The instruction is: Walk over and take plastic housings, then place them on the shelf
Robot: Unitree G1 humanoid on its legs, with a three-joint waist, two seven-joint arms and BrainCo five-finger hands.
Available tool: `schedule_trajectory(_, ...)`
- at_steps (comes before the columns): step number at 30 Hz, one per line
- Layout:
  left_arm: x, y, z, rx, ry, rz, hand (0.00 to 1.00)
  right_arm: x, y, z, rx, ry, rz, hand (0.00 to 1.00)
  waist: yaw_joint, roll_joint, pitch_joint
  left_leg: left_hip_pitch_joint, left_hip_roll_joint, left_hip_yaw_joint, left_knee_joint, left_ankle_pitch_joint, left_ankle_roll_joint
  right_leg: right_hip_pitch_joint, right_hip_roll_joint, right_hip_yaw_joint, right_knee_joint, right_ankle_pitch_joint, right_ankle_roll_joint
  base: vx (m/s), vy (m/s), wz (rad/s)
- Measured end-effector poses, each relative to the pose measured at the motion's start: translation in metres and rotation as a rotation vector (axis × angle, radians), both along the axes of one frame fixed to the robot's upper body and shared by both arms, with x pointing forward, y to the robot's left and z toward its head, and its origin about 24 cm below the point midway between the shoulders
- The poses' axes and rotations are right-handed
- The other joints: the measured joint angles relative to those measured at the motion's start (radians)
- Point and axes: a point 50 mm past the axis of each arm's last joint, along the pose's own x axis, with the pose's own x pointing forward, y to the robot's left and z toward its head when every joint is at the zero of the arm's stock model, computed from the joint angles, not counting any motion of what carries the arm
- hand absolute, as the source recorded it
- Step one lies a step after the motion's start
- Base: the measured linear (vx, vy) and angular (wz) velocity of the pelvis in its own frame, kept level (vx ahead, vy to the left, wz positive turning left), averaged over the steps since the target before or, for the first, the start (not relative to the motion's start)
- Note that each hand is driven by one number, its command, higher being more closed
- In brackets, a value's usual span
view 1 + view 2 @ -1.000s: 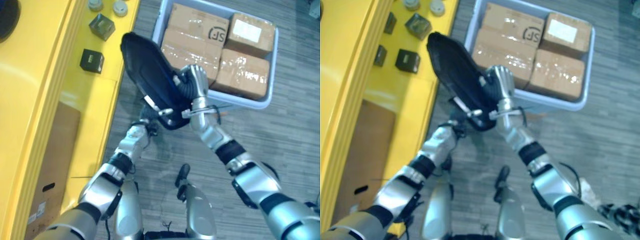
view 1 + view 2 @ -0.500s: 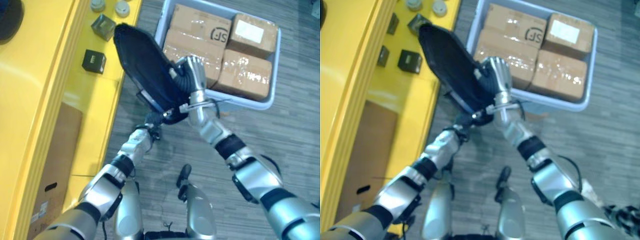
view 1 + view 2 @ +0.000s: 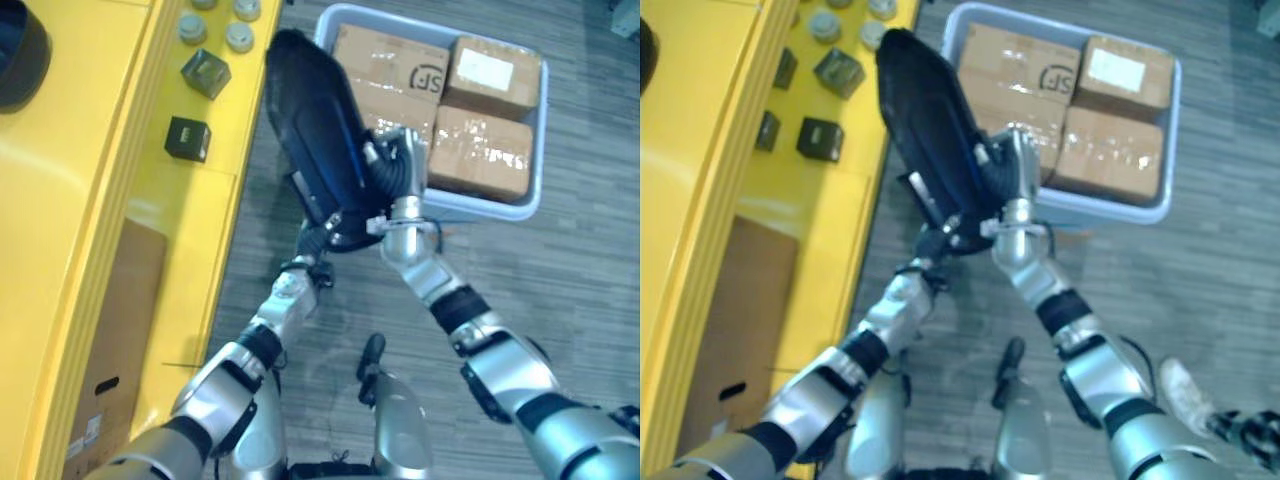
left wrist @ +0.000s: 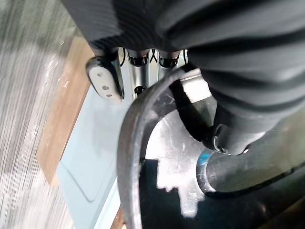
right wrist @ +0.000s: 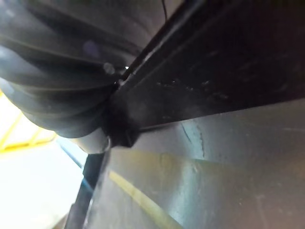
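Both silver-grey arms reach forward and converge in front of the body. The left hand [image 3: 320, 240] sits lower, tucked under the bottom end of the black housing [image 3: 315, 120]. The right hand [image 3: 393, 172] is higher, its fingers curled against the housing's right edge, its forearm rising from the lower right.

Black housing [image 3: 315, 130] tilted between yellow shelf [image 3: 195, 205] and bin [image 3: 482, 209] of boxes [image 3: 480, 150]; right hand [image 3: 398, 168] clasped its side, left hand [image 3: 319, 240] beneath.

housing [image 3: 312, 140]: glossy black plastic | boxes [image 3: 482, 152]: taped brown cardboard | shelf [image 3: 80, 180]: glossy yellow
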Motion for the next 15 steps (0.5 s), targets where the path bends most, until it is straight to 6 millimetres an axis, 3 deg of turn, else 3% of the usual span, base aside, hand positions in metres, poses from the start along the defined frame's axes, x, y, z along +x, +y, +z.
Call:
schedule_trajectory(2, 0.000, 0.000, 0.003, -0.006, -0.027, 0.009, 1.00, -0.001, -0.002, 0.001, 0.010, -0.013, 0.001, 1.00, -0.002, 0.010, 0.000, 0.006, -0.002, 0.002, -0.007, 0.000, 0.000, 0.001, -0.002, 0.001, 0.000, -0.001, 0.001, 0.02, -0.004, -0.01)
schedule_trajectory(3, 0.000, 0.000, 0.003, -0.007, -0.030, 0.011, 0.00, -0.002, -0.002, 0.000, 0.014, -0.018, 0.001, 1.00, -0.002, 0.010, 0.000, 0.009, -0.002, 0.002, -0.009, 0.000, 0.000, 0.003, -0.002, 0.001, 0.000, -0.002, 0.002, 0.04, -0.015, 0.01)
schedule_trajectory(11, -0.008, -0.001, 0.005, -0.053, -0.044, 0.027, 0.00, -0.004, -0.005, -0.005, 0.057, -0.019, 0.015, 1.00, 0.003, 0.014, 0.000, 0.049, -0.004, 0.006, -0.028, 0.000, 0.000, 0.035, -0.005, 0.001, 0.000, -0.012, 0.006, 0.01, -0.003, 0.01)
schedule_trajectory(15, -0.009, -0.004, 0.022, -0.099, -0.109, 0.008, 0.00, -0.001, -0.022, -0.021, 0.085, 0.060, -0.041, 1.00, 0.008, 0.015, 0.001, 0.048, -0.005, 0.005, -0.029, 0.000, -0.001, 0.035, -0.005, 0.000, -0.003, -0.012, 0.006, 0.00, 0.000, 0.00)
